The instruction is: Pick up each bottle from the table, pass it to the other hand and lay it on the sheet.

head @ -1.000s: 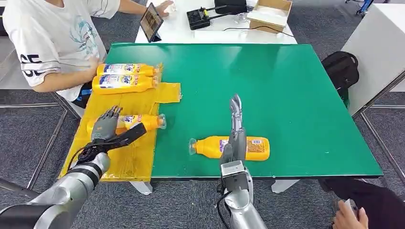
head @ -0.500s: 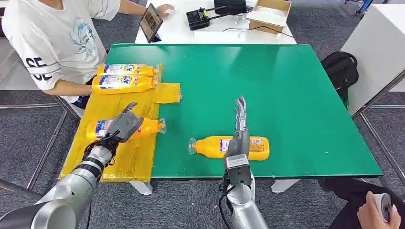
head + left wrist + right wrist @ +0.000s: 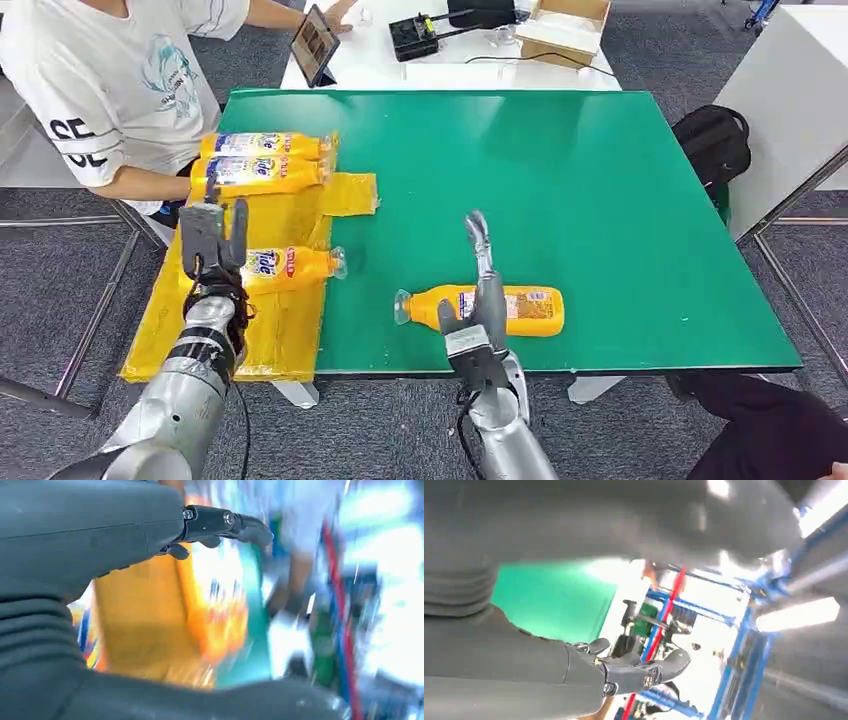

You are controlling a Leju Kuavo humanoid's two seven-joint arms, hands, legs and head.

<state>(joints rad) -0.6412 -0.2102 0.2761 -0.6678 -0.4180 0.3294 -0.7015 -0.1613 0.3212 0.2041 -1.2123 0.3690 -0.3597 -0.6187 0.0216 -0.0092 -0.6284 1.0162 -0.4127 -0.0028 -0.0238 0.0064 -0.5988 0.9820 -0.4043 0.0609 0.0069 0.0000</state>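
While my left hand (image 3: 212, 232) is raised over the left part of the yellow sheet (image 3: 285, 320), it grasps nothing, fingers straight and apart; the left wrist view is badly blurred but agrees. Just right of that hand a bottle (image 3: 285, 264) lies on its side on the sheet, cap toward the right. Two more bottles (image 3: 262, 160) lie side by side at the sheet's far end, close to a seated person (image 3: 110, 80). My right hand (image 3: 482, 290) is also released, fingers extended toward the far side above the green worktop (image 3: 600, 200). It stands over the middle of the last bottle (image 3: 530, 309), which lies on its side near the worktop's near edge, cap pointing left, well apart from the sheet. I cannot tell whether the hand touches it.
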